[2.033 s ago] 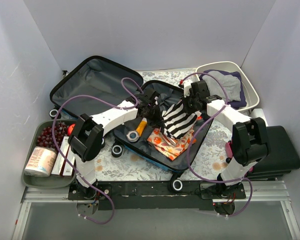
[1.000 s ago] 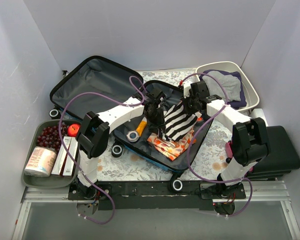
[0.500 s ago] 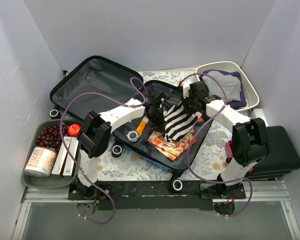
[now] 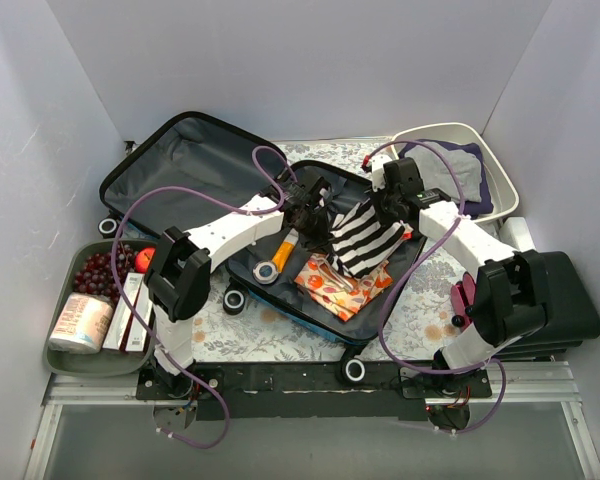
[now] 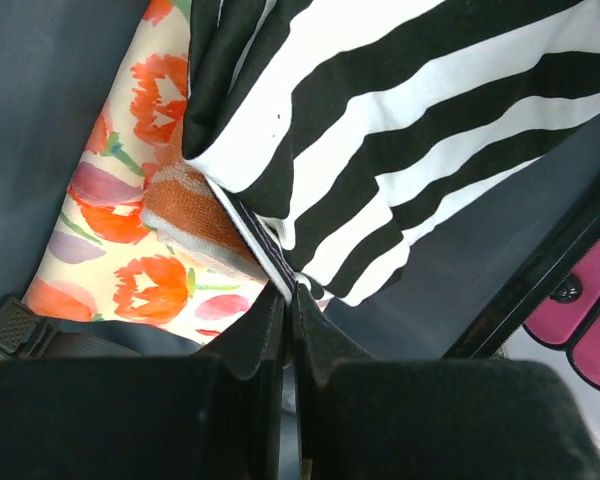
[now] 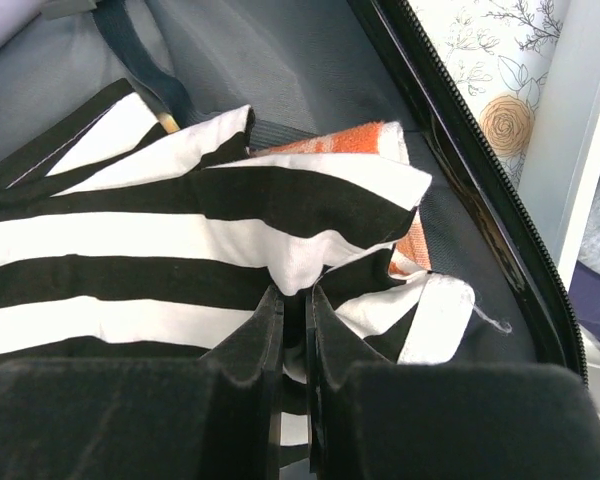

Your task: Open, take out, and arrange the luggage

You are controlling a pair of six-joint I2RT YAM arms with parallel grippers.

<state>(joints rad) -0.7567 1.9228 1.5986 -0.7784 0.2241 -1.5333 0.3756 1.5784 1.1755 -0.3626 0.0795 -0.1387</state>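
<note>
Left hand [image 4: 317, 220] on cloth [image 4: 365, 242] (luggage [image 4: 185, 165] diagonal)

Overhead view: bright, even, diffuse illumination; soft shadows on the tabletop [image 4: 270, 338]. Wrist views: striped cloth [image 5: 400, 130] sharp; left end effector [image 5: 292, 300] and right end effector [image 6: 292, 305] dark, close, blurred.

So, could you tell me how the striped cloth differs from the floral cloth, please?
The striped cloth is black and white; the floral cloth shows orange-red tulips on cream. The striped cloth is bunched, pinched by the left gripper and right gripper; the floral cloth lies flat, unheld. Both are fabric in the open suitcase.
</note>
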